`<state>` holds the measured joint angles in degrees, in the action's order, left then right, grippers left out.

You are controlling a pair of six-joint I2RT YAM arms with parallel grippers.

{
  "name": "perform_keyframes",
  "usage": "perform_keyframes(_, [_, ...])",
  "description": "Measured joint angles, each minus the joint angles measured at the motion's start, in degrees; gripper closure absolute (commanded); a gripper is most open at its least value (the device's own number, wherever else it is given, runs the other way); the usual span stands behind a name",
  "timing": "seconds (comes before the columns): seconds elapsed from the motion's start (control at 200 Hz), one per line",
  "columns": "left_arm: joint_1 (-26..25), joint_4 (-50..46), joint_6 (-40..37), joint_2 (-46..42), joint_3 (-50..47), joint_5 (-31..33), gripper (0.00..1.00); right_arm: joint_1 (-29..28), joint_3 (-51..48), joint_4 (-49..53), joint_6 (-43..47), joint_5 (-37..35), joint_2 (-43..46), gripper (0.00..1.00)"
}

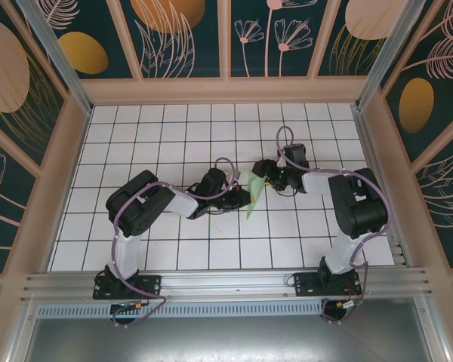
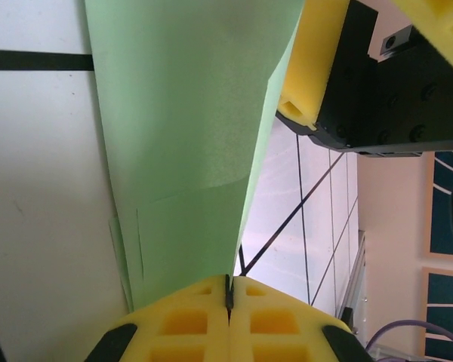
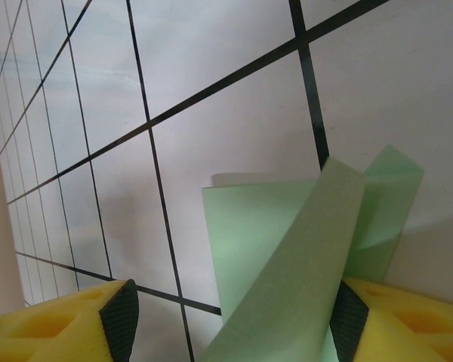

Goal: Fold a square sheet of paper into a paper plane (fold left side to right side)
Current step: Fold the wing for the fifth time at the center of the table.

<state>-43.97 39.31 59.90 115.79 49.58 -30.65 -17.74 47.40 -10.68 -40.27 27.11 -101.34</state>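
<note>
The pale-green sheet of paper (image 1: 255, 194) is folded into a slim, creased, pointed shape and stands partly lifted off the white grid table (image 1: 174, 128) between my two grippers. My left gripper (image 1: 242, 198) is shut on its lower edge; in the left wrist view the yellow fingertips (image 2: 185, 320) meet with the paper (image 2: 189, 143) pinched in the seam at the left gripper (image 2: 228, 290). My right gripper (image 1: 269, 179) is at the paper's upper end. It is open (image 3: 234, 317), with a raised flap of paper (image 3: 302, 271) between its fingers, leaning at the right finger (image 3: 408, 317).
Black grid lines cross the white table. Wooden walls (image 1: 226, 89) with dark floral panels enclose it on three sides, and an aluminium rail (image 1: 226, 283) runs along the near edge. The right gripper's yellow finger (image 2: 317, 60) and black body hang close over the paper in the left wrist view.
</note>
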Motion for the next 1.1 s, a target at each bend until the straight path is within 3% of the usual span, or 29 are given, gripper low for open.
perform_keyframes(0.3, [0.74,-5.35,-3.58,-0.02,1.75,0.04,0.99,-0.44,2.89,4.94,2.05,-0.61,-1.07,0.3])
perform_keyframes(1.101, [1.92,-12.63,-9.35,-1.2,3.74,0.96,0.97,-0.7,3.72,6.45,3.91,-0.72,-1.38,0.3])
